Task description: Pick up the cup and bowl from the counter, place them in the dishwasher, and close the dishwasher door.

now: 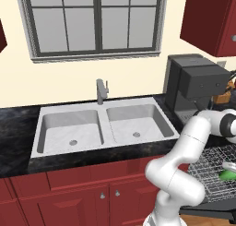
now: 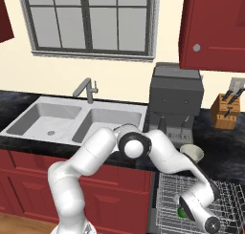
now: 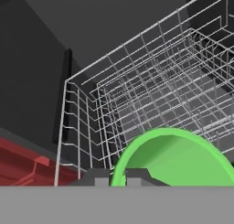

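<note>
- We see the pincer (image 3: pixel 118 176) at the bottom centre of the hand view, its jaws clamped on the rim of the green bowl (image 3: pixel 176 159).
- The bowl sits low over the silver wire rack (image 3: pixel 151 90) of the dishwasher (image 2: pixel 201 199), at the lower right of both base views.
- The pale cup (image 2: pixel 192 153) stands on the black speckled table (image 2: pixel 225 147), right of centre in the right base view, just in front of the dark coffee machine (image 2: pixel 176 97).
- We find no readable writing or brand on the coffee machine, the red cabinets (image 2: pixel 215 30) or the knife block (image 2: pixel 225 110).
- The steel double sink (image 1: pixel 101 128) fills the middle left of the left base view.
</note>
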Controlling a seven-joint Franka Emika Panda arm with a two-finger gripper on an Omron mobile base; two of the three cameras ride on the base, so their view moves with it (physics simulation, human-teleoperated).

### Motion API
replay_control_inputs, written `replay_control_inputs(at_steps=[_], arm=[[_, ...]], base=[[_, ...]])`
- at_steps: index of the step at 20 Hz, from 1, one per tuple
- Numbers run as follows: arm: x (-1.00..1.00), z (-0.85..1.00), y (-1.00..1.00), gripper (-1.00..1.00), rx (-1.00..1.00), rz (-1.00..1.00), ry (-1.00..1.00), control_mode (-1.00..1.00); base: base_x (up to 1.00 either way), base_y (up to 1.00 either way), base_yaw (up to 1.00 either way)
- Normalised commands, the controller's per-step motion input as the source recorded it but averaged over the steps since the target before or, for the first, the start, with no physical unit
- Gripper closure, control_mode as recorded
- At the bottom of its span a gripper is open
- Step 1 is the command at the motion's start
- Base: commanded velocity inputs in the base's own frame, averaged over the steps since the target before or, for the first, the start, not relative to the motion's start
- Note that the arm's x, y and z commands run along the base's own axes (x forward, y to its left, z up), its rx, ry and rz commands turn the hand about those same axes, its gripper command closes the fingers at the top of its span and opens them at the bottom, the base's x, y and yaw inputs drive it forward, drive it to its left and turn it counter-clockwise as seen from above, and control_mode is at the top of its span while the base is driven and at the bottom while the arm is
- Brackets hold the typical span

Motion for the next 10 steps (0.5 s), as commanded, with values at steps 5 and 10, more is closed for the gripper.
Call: replay_control_inputs(at_steps=[5, 10], arm=[[0.16, -0.1, -0.06, 1.0, 0.0, 0.0, 0.0, -1.0], [0.1, -0.37, -0.04, 1.0, 0.0, 0.0, 0.0, -1.0]], base=[[0.0, 0.0, 0.0], [0.0, 0.0, 0.0]])
